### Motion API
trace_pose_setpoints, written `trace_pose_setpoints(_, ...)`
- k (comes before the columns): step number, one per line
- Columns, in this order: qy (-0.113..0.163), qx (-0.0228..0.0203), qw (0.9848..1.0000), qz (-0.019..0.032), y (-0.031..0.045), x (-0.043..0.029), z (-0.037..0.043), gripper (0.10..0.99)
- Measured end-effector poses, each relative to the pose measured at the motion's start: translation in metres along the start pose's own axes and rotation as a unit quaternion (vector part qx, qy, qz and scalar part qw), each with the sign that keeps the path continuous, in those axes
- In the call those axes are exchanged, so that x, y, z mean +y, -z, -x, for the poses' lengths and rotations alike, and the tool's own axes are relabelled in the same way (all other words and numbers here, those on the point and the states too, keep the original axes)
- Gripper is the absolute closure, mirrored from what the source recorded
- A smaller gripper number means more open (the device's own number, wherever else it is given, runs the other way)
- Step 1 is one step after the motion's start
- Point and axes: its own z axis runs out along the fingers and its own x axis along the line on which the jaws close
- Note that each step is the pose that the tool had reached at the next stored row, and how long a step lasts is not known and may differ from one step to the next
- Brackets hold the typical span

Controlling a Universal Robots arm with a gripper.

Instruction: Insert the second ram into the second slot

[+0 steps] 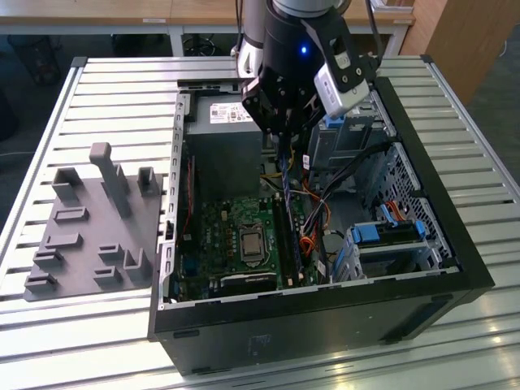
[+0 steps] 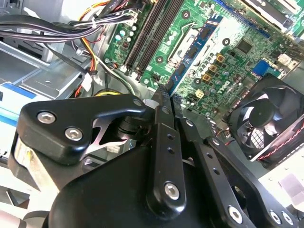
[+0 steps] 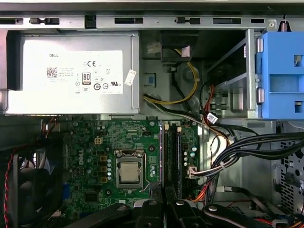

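clenched on the second ram point(image 1: 283, 172) point(image 3: 163, 156), a thin, long, dark-blue circuit-board stick: black two-finger gripper point(image 1: 284, 134) point(image 2: 167, 92) point(image 3: 164, 204), upper centre of the exterior view, tips pinched almost together in both wrist views. stick carried edge-on, hanging over the open black computer case point(image 1: 325, 317), not yet seated. below, clear of the stick: pair of long dark memory slots point(image 1: 294, 244) point(image 2: 152, 38) point(image 3: 175, 156) on the green motherboard point(image 1: 219, 236) point(image 2: 213, 47) point(image 3: 90, 156), just beside the square silver processor socket point(image 1: 250, 242) point(image 3: 128, 172). higher in the exterior view, grey metal power supply box point(image 1: 223, 142) point(image 3: 71, 71) with a pale label. toward the exterior view's right, bundled black cables point(image 1: 349, 166) point(image 3: 247, 147) and bright-blue plastic drive brackets point(image 1: 390, 231) point(image 3: 280, 76). black round fan point(image 2: 266, 123) at the board's edge. outside the case, at the exterior view's left, grey moulded fixture plate point(image 1: 89, 236) with upright pegs, on the slatted aluminium table point(image 1: 97, 89).
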Motion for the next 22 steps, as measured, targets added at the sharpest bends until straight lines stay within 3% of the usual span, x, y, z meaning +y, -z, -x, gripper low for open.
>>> trace_pose_setpoints(22, -0.001, 0.0002, 1.0, -0.0004, -0.0101, -0.0004, -0.0001, 0.949)
